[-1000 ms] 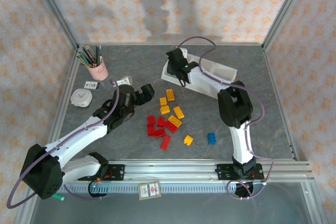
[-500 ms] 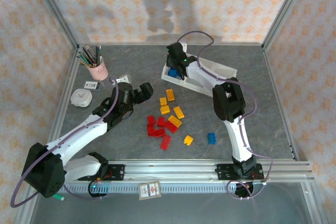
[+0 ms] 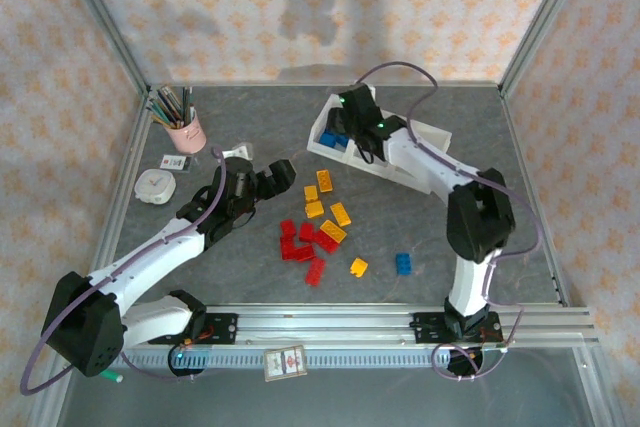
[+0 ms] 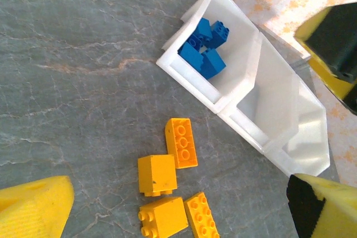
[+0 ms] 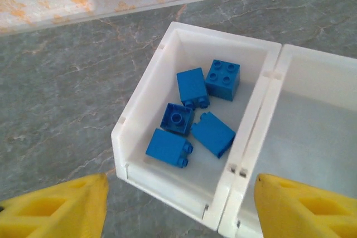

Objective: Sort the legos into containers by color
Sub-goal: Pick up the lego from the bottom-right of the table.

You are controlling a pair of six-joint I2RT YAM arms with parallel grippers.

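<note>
Bricks point(image 3: 316, 269) lie loose between the open left hand point(image 3: 278, 177) and open right hand point(image 5: 178, 207), pencil cup point(image 3: 185, 130) aside.

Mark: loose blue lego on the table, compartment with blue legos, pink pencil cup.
loose blue lego point(image 3: 403, 264), top external view, its top face
compartment with blue legos point(image 5: 167, 188), right wrist view, near outer wall
pink pencil cup point(image 3: 188, 133), top external view, pink side wall

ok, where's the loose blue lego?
Top view: the loose blue lego lies right of the pile, beside a lone yellow-orange lego, left of the right arm.
</note>
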